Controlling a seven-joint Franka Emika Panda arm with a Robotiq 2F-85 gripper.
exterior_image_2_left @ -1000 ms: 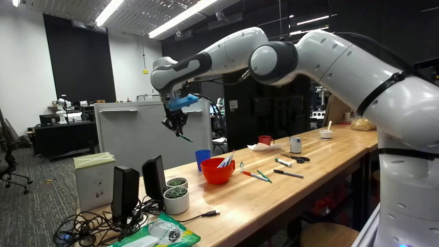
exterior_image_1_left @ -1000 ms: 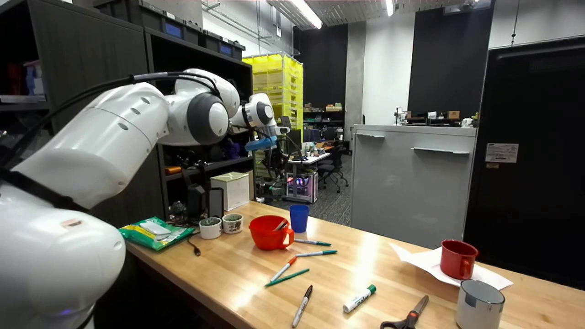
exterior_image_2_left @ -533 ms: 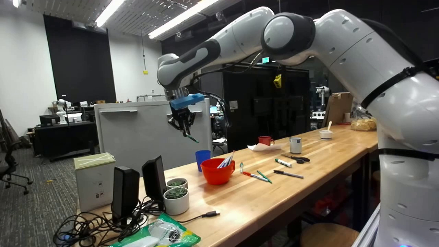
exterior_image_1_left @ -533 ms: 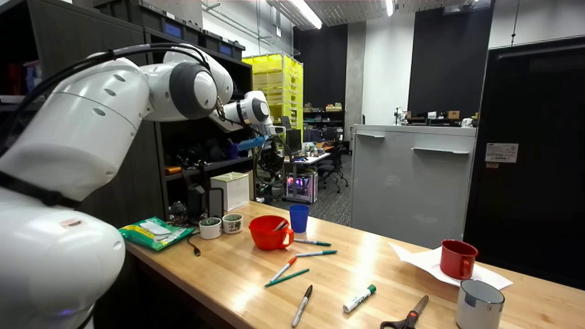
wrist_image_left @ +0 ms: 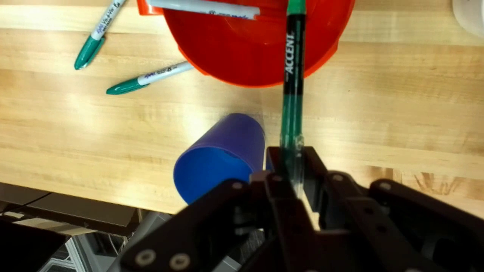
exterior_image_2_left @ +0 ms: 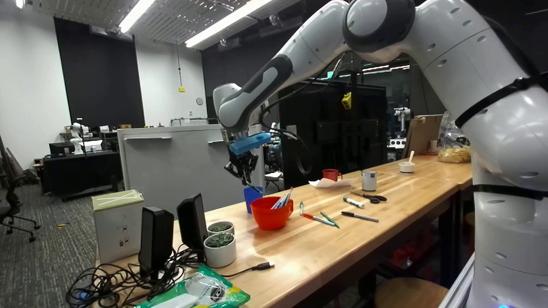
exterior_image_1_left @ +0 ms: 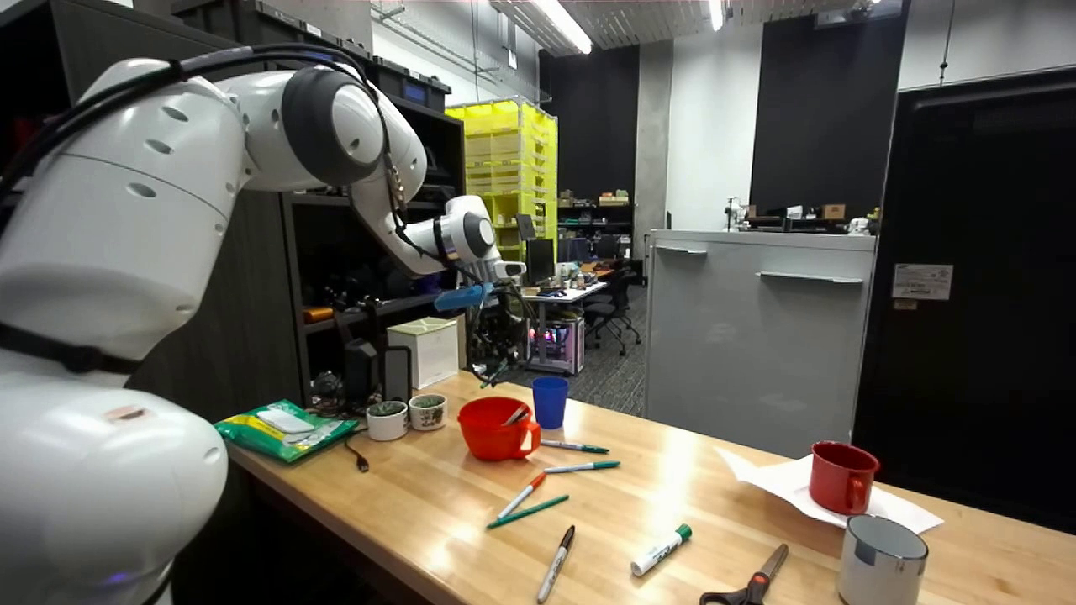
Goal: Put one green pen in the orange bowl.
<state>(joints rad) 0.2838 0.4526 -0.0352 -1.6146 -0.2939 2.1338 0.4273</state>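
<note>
Green pen, lettered "ACCENT" in white, is pinched in the gripper.

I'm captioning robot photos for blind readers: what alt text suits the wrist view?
A black claw grips a green pen whose far end shows against the orange bowl, which holds a white marker. A blue cup and two green-capped pens are on the wooden table.

White arm, black tool

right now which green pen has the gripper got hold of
The pen marked ACCENT, pinched in the gripper; the all-green pen and three green-capped white pens lie on the table.
</note>
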